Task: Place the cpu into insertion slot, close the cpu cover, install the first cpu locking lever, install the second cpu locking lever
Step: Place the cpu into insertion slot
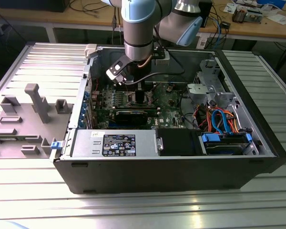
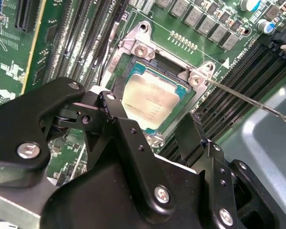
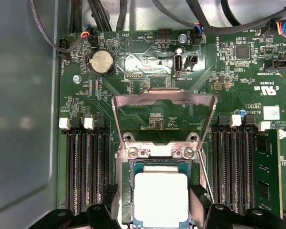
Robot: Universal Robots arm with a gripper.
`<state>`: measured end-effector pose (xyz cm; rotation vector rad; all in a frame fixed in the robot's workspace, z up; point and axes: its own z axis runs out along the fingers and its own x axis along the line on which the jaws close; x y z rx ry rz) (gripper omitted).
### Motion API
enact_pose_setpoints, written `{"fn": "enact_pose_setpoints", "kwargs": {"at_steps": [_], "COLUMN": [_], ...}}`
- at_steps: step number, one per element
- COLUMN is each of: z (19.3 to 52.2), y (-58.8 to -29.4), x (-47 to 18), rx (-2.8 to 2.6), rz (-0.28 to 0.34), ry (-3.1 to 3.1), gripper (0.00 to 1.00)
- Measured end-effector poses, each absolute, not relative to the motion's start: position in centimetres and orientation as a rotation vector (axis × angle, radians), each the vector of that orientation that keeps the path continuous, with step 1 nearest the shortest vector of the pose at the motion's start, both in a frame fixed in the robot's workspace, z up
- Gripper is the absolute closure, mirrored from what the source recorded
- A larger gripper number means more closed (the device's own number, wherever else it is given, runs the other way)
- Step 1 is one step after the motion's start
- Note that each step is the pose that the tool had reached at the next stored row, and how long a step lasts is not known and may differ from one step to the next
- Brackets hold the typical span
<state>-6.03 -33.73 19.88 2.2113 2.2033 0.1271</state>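
Observation:
The cpu (image 3: pixel 160 198) lies flat in the insertion slot (image 3: pixel 125 191) on the green motherboard, its silver-grey top facing up, and it also shows in the second wrist view as the cpu (image 2: pixel 150 100). The cpu cover (image 3: pixel 164 97) stands tilted open beyond the slot, hinged at two screws. A thin locking lever (image 2: pixel 248 100) sticks out unlatched beside the socket. My gripper (image 2: pixel 150 119) hovers just above the cpu, open, its black fingers (image 3: pixel 200 202) straddling the slot on either side. In the exterior view the gripper (image 1: pixel 133 90) reaches down into the case.
The open computer case (image 1: pixel 157 167) holds a power supply box (image 1: pixel 117 143), drive bays with blue and orange cables (image 1: pixel 224 121), and memory slots (image 3: pixel 86 167) on both sides of the socket. A grey fixture (image 1: pixel 35 102) stands on the metal table at the exterior view's left.

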Motion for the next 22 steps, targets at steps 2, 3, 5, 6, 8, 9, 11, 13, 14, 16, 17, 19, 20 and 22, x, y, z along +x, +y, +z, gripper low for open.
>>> {"fn": "enact_pose_setpoints", "kwargs": {"at_steps": [2, 3, 5, 6, 8, 9, 11, 13, 14, 16, 17, 19, 20, 22], "z": [19.8, 19.8, 19.8, 19.8, 19.8, 19.8, 19.8, 20.9, 21.2, 21.8, 21.8, 21.8, 21.8, 21.8], "y": [-33.7, -33.7, -33.7, -33.7, -33.7, -33.7, -33.7, -33.7, -33.7, -33.7, -33.7, -33.7, -33.7, -33.7], "x": [-6.0, -6.0, -6.0, -6.0, -6.0, -6.0, -6.0, -6.0, -6.0, -5.5, -5.4, -5.4, -5.4, -5.4], "rx": [2.212, 2.212, 2.208, 2.204, 2.201, 2.201, 2.201, 2.202, 2.206, 2.226, 2.229, 2.230, 2.230, 2.231], "rz": [0.128, 0.128, 0.126, 0.118, 0.112, 0.111, 0.111, 0.109, 0.102, 0.061, 0.056, 0.054, 0.052, 0.052], "ry": [2.204, 2.204, 2.200, 2.197, 2.195, 2.195, 2.195, 2.196, 2.199, 2.218, 2.220, 2.221, 2.222, 2.222], "gripper": [0.31, 0.31, 0.31, 0.31, 0.31, 0.31, 0.31, 0.31, 0.31, 0.70, 0.76, 0.82, 0.88, 0.89]}}
